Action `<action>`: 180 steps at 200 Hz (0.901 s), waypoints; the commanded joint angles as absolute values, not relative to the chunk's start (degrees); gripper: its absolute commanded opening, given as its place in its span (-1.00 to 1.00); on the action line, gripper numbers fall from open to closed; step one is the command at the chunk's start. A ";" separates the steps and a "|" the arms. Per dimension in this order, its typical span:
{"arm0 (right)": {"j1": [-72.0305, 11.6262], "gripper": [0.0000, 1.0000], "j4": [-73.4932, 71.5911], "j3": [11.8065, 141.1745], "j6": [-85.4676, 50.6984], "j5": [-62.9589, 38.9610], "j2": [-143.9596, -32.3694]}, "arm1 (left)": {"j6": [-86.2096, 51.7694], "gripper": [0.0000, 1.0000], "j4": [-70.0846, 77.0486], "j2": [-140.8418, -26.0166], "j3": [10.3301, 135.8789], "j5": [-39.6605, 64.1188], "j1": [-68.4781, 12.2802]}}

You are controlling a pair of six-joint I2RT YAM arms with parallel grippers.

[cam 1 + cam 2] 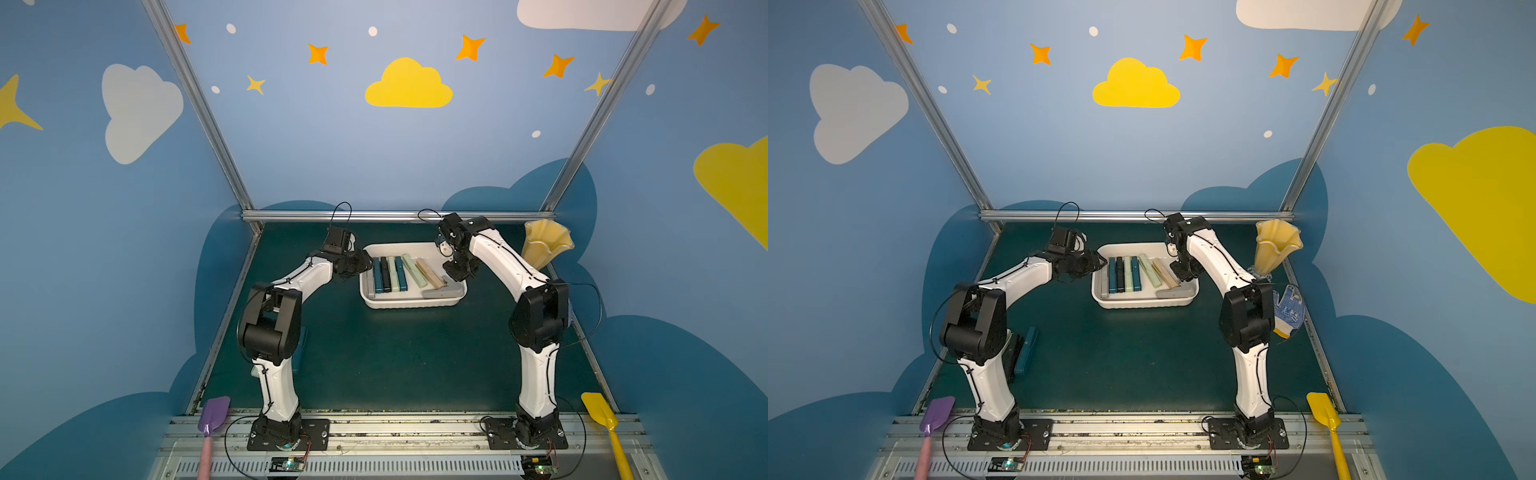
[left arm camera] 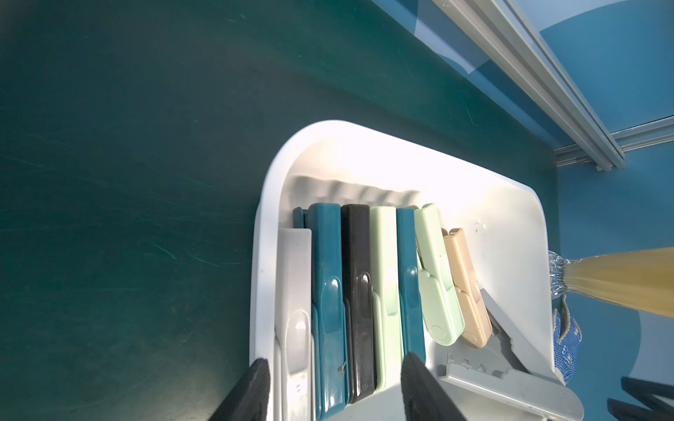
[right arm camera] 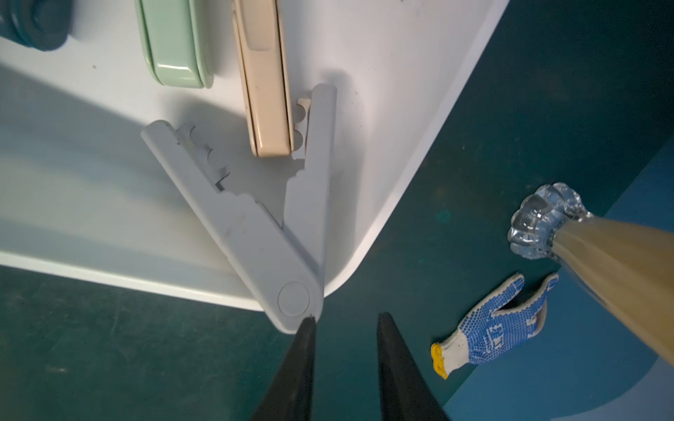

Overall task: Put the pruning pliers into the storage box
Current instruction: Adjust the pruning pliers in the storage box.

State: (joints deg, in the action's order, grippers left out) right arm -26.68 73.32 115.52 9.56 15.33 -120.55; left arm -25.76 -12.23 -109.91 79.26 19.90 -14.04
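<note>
White shells, black joints, thin black cables on left arm [image 1: 276, 386] and right arm [image 1: 537, 382]; left tool [image 2: 334, 359], right tool [image 3: 347, 317] black.

I see a yellow fluted vase [image 1: 545, 245] standing at the far right corner of the green mat [image 1: 395, 365], with a blue-dotted glove [image 3: 499, 324] lying near its foot, which looks like clear glass. A purple shovel [image 1: 214, 411] and a yellow shovel [image 1: 598, 411] lie at the front corners.
</note>
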 commanded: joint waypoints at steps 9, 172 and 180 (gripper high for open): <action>-27.53 -0.22 73.35 120.48 10.49 11.61 -124.01 | -25.57 0.15 -12.35 -108.46 79.80 19.46 -14.31; -26.42 -0.46 62.64 129.98 4.65 1.13 -140.80 | -26.48 0.15 -11.51 -111.70 80.77 20.30 -14.24; -26.28 -0.48 62.33 130.41 4.02 0.66 -141.17 | -26.53 0.15 -11.44 -111.78 80.85 20.42 -14.24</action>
